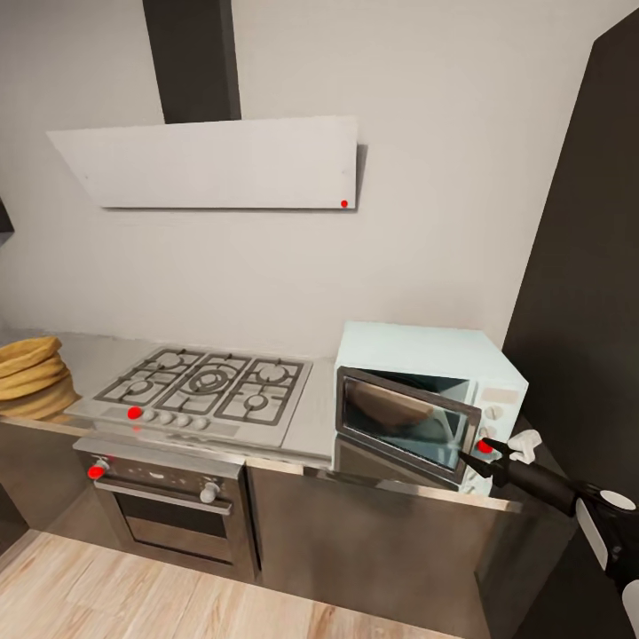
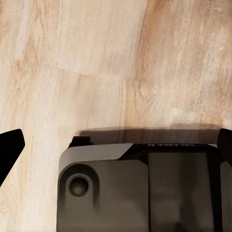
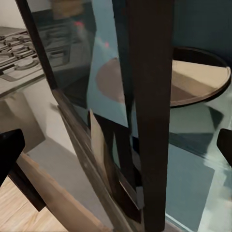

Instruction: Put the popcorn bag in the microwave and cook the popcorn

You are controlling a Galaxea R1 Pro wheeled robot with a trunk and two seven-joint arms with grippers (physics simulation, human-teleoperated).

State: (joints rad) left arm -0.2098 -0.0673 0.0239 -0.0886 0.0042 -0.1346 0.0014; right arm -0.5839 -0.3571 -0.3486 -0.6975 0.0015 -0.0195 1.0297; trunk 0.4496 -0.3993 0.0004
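Note:
The pale mint-blue microwave (image 1: 426, 351) stands at the right end of the steel countertop (image 1: 315, 430). Its dark glass door (image 1: 404, 426) is swung partly open. My right gripper (image 1: 484, 453) is open at the door's free edge. In the right wrist view the door's dark frame edge (image 3: 150, 121) stands between the spread fingers of the right gripper (image 3: 117, 150), and the round turntable (image 3: 203, 77) shows inside. The tan popcorn bag (image 1: 31, 377) sits on the counter at the far left, beyond the hob. My left gripper (image 2: 117, 140) hangs open over the wooden floor.
A gas hob (image 1: 209, 386) lies between bag and microwave, with a built-in oven (image 1: 169, 515) under it and a slanted white hood (image 1: 213, 164) above. A tall dark cabinet (image 1: 586, 293) stands close to the microwave's right side. The robot's own base (image 2: 140, 193) is below the left gripper.

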